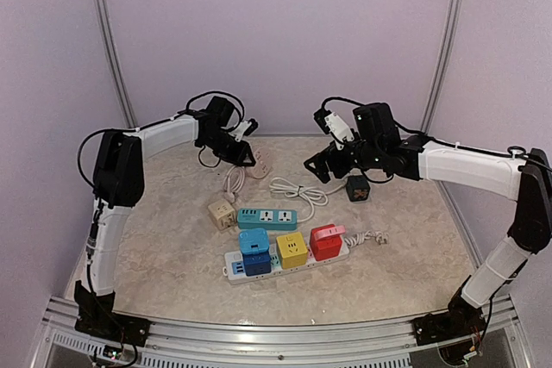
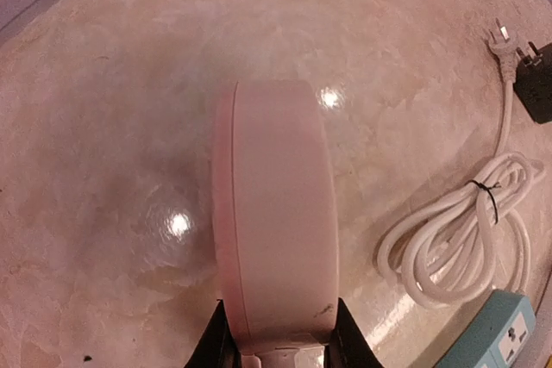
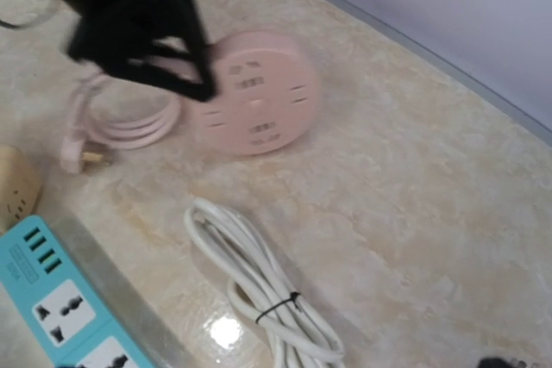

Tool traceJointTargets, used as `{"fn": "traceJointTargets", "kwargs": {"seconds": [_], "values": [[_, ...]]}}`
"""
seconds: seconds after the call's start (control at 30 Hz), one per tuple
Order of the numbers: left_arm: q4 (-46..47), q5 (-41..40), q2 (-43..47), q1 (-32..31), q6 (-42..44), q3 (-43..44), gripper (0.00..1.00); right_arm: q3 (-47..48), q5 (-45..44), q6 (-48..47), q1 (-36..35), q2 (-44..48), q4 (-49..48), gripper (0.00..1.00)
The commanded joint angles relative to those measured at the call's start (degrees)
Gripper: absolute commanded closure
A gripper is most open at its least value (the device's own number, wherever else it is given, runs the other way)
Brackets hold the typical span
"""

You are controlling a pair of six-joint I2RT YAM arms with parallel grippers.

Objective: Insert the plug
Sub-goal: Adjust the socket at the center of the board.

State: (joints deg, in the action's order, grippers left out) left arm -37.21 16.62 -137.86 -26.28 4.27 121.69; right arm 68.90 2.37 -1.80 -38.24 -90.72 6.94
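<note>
The white plug (image 2: 503,39) lies flat on the surface (image 1: 405,239), towards the far right, just beside a black adapter cube (image 2: 536,84). Its cord runs back to a tied white coil (image 2: 466,230) in the middle. I take this for the plug to go in, though a pink one lies left of the socket too.

The pink round socket (image 3: 259,92) it most likely goes into sits to the left of it. The socket is tipped up on its rim, and its slotted face is turned towards your right arm.

Your left hand (image 1: 241,151) is clamped on that socket, one finger on each flat side, so it is taken up. Your right hand (image 1: 316,164) hangs between socket and plug and is much the nearer to the plug. Its fingers are apart.

Judging from this, you should reach right and slightly nearer for the plug. Then carry it left, pins first, square to the socket's face.
</note>
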Motion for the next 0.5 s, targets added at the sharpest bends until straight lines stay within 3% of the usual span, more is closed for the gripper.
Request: {"fn": "traceJointTargets", "kwargs": {"seconds": [0.0,0.1,0.3,0.4,0.47], "values": [[-9.13,12.83,9.77,4.38,4.80,-7.86,1.00,-0.10,1.76,1.22,0.05,0.21,-0.78,0.01],[-14.80,12.02,12.51,5.46,13.47,-12.11,1.00,1.38,3.28,1.65,0.01,-1.95,-0.41,0.00],[-22.82,17.83,13.52,8.31,20.47,-18.74,1.00,6.95,7.51,3.53,-0.09,-6.36,3.53,0.00],[-25.87,19.64,12.46,9.21,23.10,-19.15,0.90,7.62,8.55,4.25,-0.17,-7.16,3.66,0.00],[-25.81,18.39,11.24,10.03,22.54,-18.73,0.78,7.65,9.09,4.51,-0.25,-7.19,3.72,0.01]]}}
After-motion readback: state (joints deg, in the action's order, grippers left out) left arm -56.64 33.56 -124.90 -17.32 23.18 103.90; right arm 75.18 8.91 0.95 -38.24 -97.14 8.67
